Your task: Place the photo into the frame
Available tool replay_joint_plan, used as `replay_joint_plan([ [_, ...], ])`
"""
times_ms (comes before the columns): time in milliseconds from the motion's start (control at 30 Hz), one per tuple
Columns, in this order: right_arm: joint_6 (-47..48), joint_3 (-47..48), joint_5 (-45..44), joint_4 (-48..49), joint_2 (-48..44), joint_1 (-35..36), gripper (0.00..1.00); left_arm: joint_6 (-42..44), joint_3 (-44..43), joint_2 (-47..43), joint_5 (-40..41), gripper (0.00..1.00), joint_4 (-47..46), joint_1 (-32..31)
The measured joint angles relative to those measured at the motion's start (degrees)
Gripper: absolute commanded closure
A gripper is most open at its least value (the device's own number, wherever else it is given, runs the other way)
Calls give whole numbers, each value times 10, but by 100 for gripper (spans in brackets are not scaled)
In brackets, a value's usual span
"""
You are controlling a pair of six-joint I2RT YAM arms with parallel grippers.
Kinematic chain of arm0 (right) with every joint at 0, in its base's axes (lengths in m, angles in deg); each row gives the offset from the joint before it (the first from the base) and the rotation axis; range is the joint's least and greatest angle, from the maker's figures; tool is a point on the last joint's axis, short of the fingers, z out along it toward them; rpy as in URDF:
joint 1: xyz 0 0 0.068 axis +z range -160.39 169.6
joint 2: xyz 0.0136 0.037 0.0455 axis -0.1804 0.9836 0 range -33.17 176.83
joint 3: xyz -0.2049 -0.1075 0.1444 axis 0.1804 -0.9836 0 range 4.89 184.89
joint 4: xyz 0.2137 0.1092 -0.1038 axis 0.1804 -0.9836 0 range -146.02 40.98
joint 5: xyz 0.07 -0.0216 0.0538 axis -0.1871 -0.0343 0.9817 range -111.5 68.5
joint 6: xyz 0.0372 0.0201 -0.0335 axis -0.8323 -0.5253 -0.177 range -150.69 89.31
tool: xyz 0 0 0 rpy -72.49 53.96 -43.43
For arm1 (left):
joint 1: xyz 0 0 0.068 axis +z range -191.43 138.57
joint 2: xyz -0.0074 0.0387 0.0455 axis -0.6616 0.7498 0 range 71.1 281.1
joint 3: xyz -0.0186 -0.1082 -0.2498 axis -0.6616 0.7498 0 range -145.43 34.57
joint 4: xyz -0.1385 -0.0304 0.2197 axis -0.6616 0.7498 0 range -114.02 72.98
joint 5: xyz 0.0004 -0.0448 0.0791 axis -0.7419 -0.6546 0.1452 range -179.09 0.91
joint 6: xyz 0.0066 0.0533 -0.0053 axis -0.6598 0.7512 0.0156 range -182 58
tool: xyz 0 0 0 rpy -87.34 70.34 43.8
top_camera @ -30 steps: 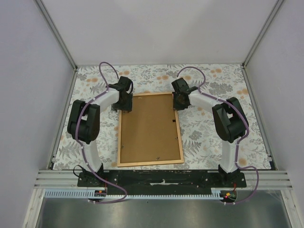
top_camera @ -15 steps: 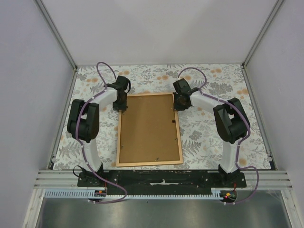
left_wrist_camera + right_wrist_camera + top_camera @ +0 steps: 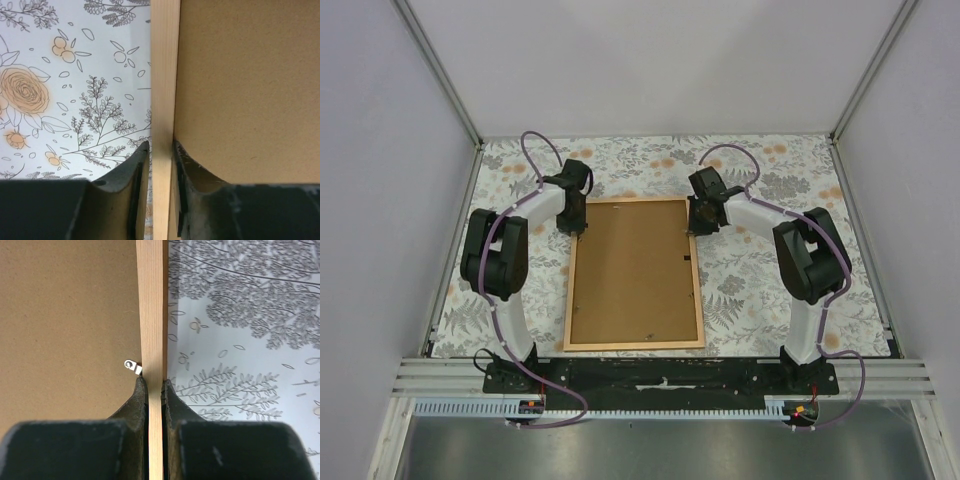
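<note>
The frame is laid back-up in the middle of the worktop, between the two arms, with its long sides running away from the bases. Its opening is filled by the board, so the photo is not to be seen anywhere; whether it lies beneath the board cannot be told. The far end of the left rail is gripped by the left pincer, whose fingers are set one on each side of the wood and appear pressed against it, the inner finger resting over the board's edge. The far end of the right rail is pinched narrowly by the right pincer in the same way, just beside a small metal clip that is turned in over the board. A hold at two matching points is judged to be meant for lifting or shifting the frame level, without twisting so thin a rectangle. The rails are of pale, smooth, straight-grained wood, square in section and slender. The board is a flat, matt brown fibre sheet with a faintly speckled face, stiff in look. The worktop is covered by a white cloth printed with grey foliage and pale orange flowers, lying smooth under the frame.
</note>
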State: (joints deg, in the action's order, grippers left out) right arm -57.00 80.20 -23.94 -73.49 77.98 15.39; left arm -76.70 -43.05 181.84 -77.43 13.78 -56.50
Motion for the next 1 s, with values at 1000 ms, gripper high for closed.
replay_joint_plan([
  [1000,35,-3,-2,-33,-12,-103,100,-21,249,-257,-100,30,34,-117],
])
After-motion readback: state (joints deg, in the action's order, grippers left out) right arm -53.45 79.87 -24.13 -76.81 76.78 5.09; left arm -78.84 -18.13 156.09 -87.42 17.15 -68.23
